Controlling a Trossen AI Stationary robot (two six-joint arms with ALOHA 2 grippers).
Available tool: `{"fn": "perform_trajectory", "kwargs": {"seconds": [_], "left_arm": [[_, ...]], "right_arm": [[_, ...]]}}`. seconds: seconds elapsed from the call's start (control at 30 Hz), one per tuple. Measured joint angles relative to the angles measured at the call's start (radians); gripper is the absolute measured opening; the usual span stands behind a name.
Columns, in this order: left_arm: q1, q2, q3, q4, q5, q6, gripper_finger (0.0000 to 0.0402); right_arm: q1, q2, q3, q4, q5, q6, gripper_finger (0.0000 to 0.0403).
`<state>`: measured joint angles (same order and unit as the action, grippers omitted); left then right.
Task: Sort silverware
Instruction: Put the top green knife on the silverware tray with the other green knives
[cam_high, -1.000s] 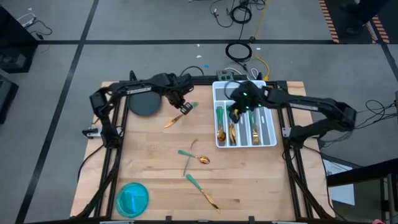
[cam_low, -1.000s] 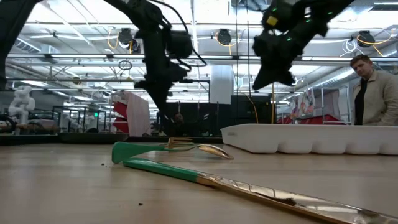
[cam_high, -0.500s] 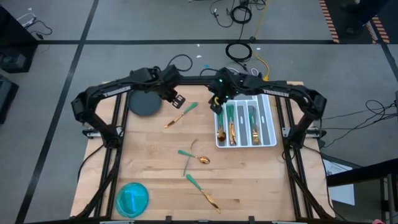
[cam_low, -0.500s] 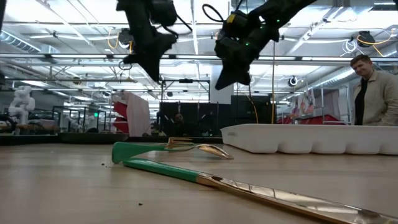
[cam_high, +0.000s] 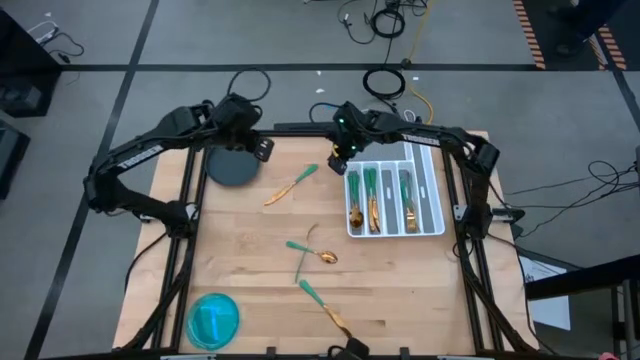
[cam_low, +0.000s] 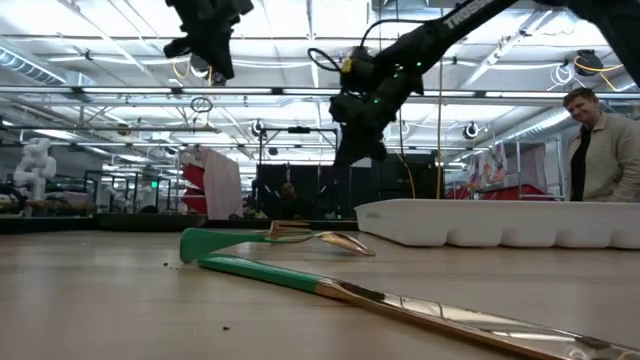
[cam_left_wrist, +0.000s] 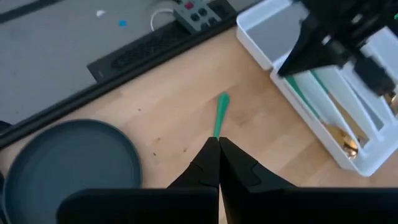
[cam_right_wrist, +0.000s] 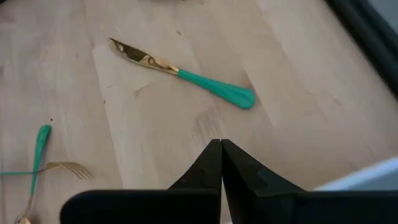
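Left gripper (cam_high: 262, 148): raised over the far-left tabletop (cam_high: 400, 290) beside the dark round plate (cam_high: 230, 168), jaws clenched on nothing.
Right gripper (cam_high: 337, 165): raised at the far-left corner of the white tray (cam_high: 432, 228), jaws pressed together and empty.
Knife on the tabletop (cam_high: 290, 185): lies alone between plate and tray, teal handle toward the tray, gold blade toward the plate; both wrist views show it.
Sorted silverware (cam_high: 372, 200): teal-handled pieces lie lengthwise in three of the tray's slots.
Crossed pair (cam_high: 310, 255): a fork and a spoon overlap near the tabletop's middle.
Near-edge piece (cam_high: 327, 309): one more teal-handled utensil lies closer to the front, well apart from the tray.
Blue bowl (cam_high: 213, 319): sits at the near-left corner.
Background: a person (cam_low: 603, 145) stands beyond the tray in the low view.
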<state>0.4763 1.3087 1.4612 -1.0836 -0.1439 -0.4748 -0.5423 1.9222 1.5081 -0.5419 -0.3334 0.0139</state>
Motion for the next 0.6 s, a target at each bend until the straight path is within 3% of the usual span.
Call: {"fn": "perform_trajectory", "kwargs": {"seconds": [0.43,0.6], "left_arm": [[0.0,-0.053,0.0,0.002,-0.014,-0.018,0.0],[0.0,-0.074,0.0,0.005,-0.014,-0.018,0.0]], "right_arm": [[0.0,0.308,0.428,-0.319,-0.014,0.025,0.0],[0.0,0.397,0.527,-0.404,-0.013,0.006,0.0]]}}
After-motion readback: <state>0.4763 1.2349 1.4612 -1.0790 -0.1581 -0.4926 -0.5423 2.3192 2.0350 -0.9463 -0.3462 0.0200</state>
